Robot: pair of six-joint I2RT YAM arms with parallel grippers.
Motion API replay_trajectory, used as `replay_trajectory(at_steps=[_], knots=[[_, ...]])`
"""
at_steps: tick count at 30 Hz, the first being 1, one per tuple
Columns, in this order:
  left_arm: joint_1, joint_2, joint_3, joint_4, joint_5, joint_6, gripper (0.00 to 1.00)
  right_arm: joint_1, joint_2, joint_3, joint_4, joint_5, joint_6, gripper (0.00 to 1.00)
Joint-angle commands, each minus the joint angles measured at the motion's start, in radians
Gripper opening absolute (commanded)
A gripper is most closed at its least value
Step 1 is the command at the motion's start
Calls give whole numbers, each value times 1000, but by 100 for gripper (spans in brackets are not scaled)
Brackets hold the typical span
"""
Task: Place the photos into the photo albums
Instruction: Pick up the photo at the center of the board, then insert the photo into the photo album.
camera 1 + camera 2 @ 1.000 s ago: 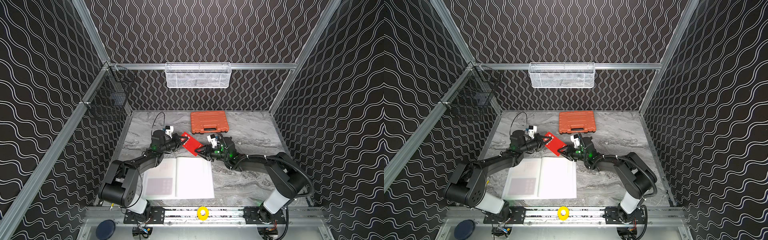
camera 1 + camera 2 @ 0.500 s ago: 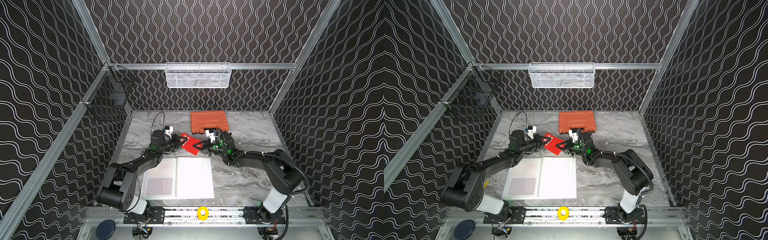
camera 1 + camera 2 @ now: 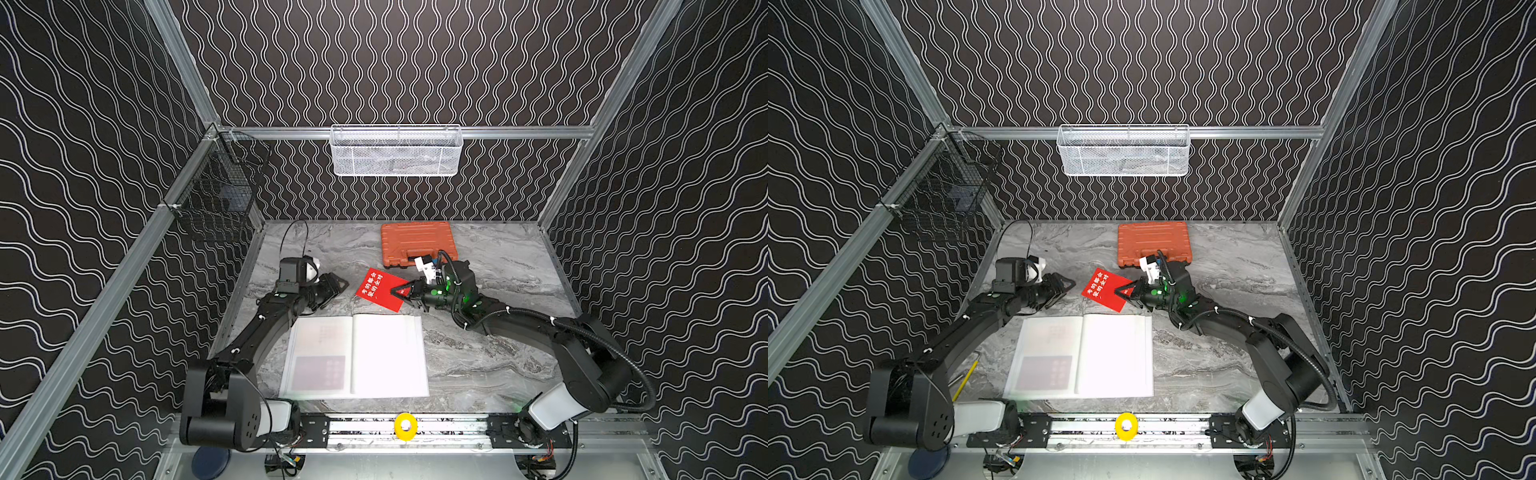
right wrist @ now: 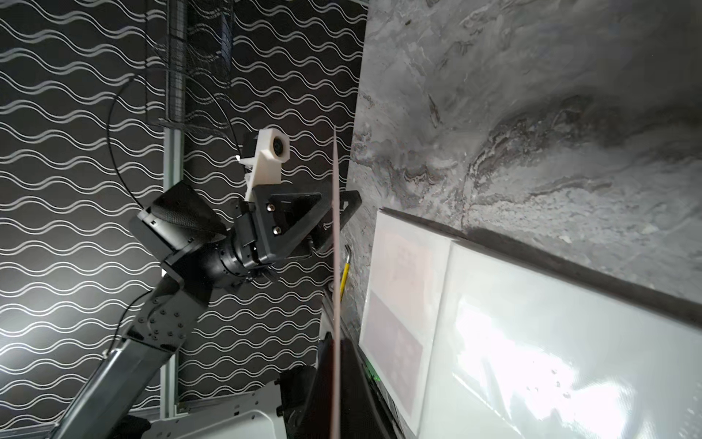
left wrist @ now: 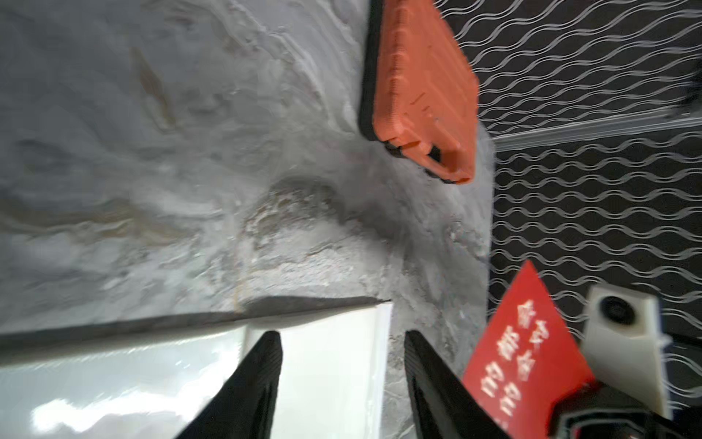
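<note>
While the album (image 3: 386, 357) (image 3: 1113, 357) lies open and flat on the table, the red card (image 3: 380, 289) (image 3: 1106, 289) with white characters is held just past its far edge, about in line with the spine. The right gripper (image 3: 401, 292) (image 3: 1121, 293) is clamped tight on the card's corner that points away from the left arm. In the right wrist view the card (image 4: 334, 228) appears edge-on as a thin line running out from between the fingers, with the album (image 4: 532, 342) beside it. The left gripper (image 3: 338, 286) (image 3: 1068, 284) sits past the album's far left corner, near the card but apart from it. In the left wrist view the left gripper (image 5: 342, 336) has its jaws about halfway apart with nothing between them, and the card (image 5: 532, 353) is off to one side. A faint reddish rectangle shows through the album's left page. The orange case (image 3: 415, 243) (image 5: 425, 87) lies farther beyond the album's far edge than the card.
</note>
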Motion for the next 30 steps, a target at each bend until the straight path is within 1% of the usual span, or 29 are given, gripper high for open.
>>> replay_trajectory(at_steps=[1,5,11,17,24,30], knots=[[5,-31,-15,-182,-94,129,56,25,-12,38,-257,38,-122,0],[6,-45,-48,-203,-112,146,55,81,6,90,-395,88,-194,0],[6,-37,-62,-247,-161,169,53,160,54,183,-520,169,-246,0],[5,-15,-89,-257,-195,175,52,206,109,244,-579,228,-259,0],[6,6,-135,-216,-202,155,52,239,167,294,-615,267,-260,0],[6,5,-147,-232,-252,146,50,259,199,333,-661,321,-269,0]])
